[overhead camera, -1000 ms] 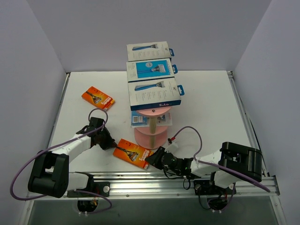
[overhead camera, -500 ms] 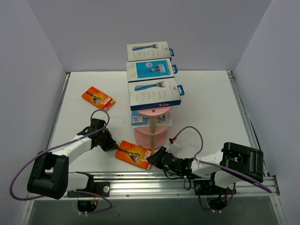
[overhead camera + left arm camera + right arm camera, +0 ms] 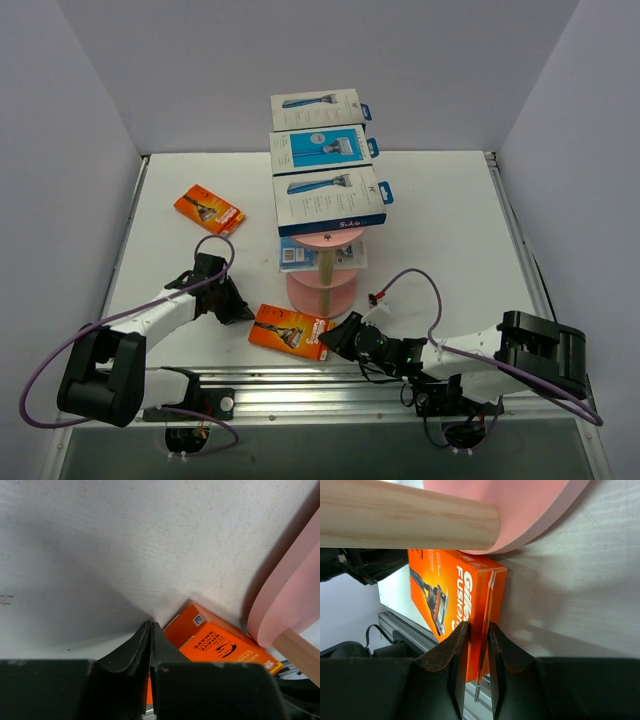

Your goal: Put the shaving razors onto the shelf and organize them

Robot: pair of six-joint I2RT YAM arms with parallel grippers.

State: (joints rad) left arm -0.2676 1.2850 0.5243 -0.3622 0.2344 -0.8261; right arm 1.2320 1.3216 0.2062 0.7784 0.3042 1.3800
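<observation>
The pink shelf (image 3: pixel 322 290) stands mid-table with a beige post (image 3: pixel 405 515). Its top tier carries a white razor box (image 3: pixel 315 103), a blue pack (image 3: pixel 320 148) and another white box (image 3: pixel 330 198). A clear blue-card pack (image 3: pixel 322 256) lies on the middle tier. My right gripper (image 3: pixel 479 625) is shut on the edge of an orange razor pack (image 3: pixel 290 330) beside the shelf's bottom tier (image 3: pixel 520 505). My left gripper (image 3: pixel 151 624) is shut with nothing in it, its tips at that orange pack's (image 3: pixel 220 642) left corner. A second orange pack (image 3: pixel 208 208) lies on the table at the left.
White walls close in the table on three sides. A metal rail (image 3: pixel 330 385) runs along the near edge right in front of the held pack. Purple cables (image 3: pixel 410 285) loop off both arms.
The right arm has swung, its body moving right, and the held orange pack has shifted a little right and turned. The left gripper has followed slightly toward the pack.
</observation>
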